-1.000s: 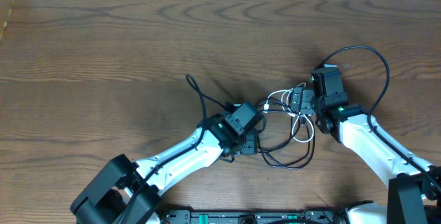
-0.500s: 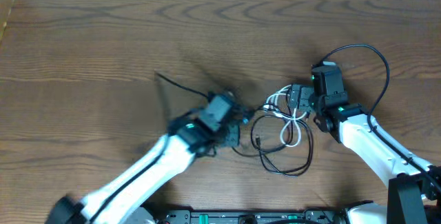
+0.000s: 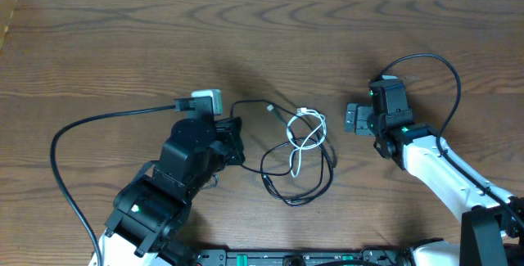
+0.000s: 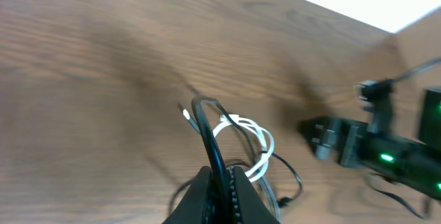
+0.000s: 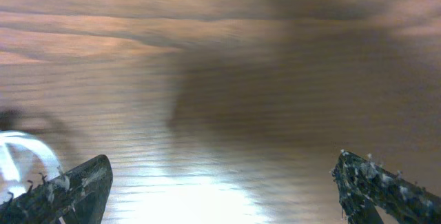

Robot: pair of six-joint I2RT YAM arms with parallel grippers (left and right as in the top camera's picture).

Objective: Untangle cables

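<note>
Left gripper [image 3: 237, 140]: shut tight on a black cable [image 4: 207, 133]; in the left wrist view the two fingers are pressed together with the strand pinched between their tips.
Held strand: thin, glossy and round. It rises out of the fingertips, runs forward and bends over in a narrow hairpin arch just ahead of the gripper.
Plug [image 3: 273, 110]: small and pale-tipped, at the end of a black run just ahead of the left fingertips, lying on the table [image 3: 123, 53].
Black loops: beyond the held part, black cable sags into a wide, loose ring ahead of the left gripper and a little to one side. I cannot tell whether this is one black cable or several.
White cable [image 3: 304, 140]: shorter and just as thin, curled into two or three small overlapping loops like a loose figure eight, with a tail trailing down inside the black ring.
Crossing: white and black strands overlap where the loops meet; which passes over which cannot be told.
Right gripper [image 3: 352, 119]: fingers spread wide with bare wood and nothing else between them.
Cables from the right gripper: the heap lies to the left of its fingertips and clear of them, between the two grippers. In the right wrist view only a blurred white curve shows, at the edge beside one finger.
</note>
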